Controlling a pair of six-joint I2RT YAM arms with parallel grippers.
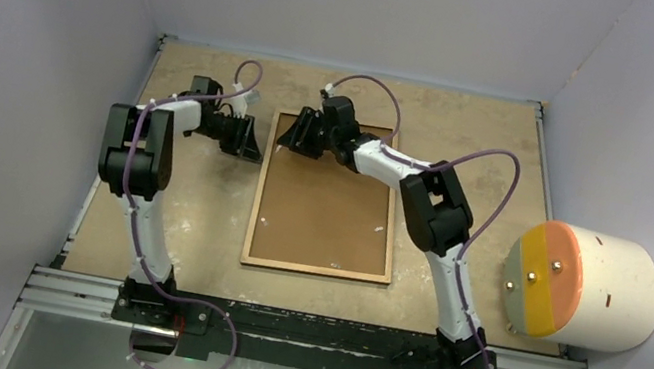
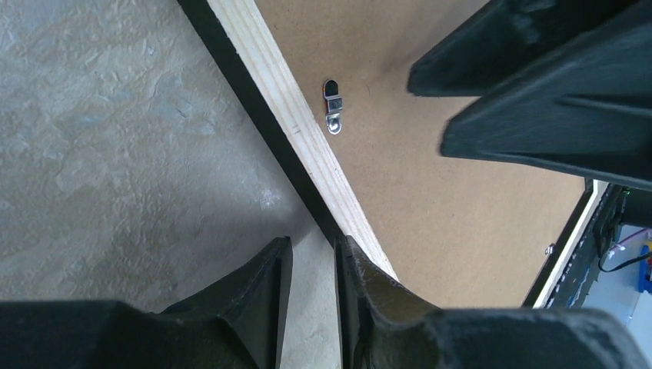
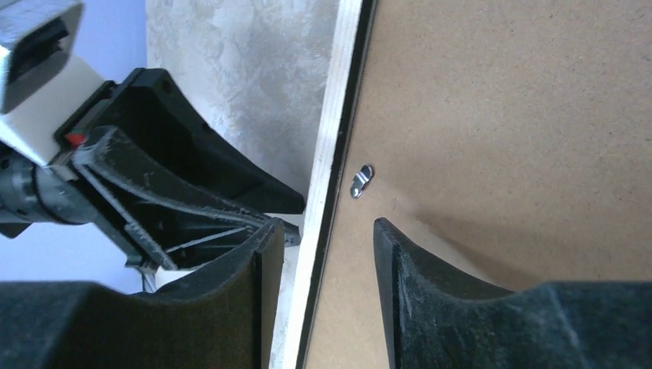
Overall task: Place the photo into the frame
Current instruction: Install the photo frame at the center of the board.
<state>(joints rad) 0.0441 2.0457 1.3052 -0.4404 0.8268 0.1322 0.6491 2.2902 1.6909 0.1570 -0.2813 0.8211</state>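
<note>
Left gripper [image 2: 311, 246] narrowly parted, right gripper [image 3: 323, 227] parted wider.

Frame [image 2: 288, 115] rim: pale bare wood, grained. Backing board [image 2: 461, 207]: matt brown fibreboard. Turn clip [image 2: 332, 108]: shiny metal. Tabletop [image 2: 115, 154]: rough, mottled.

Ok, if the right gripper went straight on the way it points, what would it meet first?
Most likely the frame: its wooden rim runs between the open fingers of the right gripper, just ahead. How close it is I can't tell.
</note>
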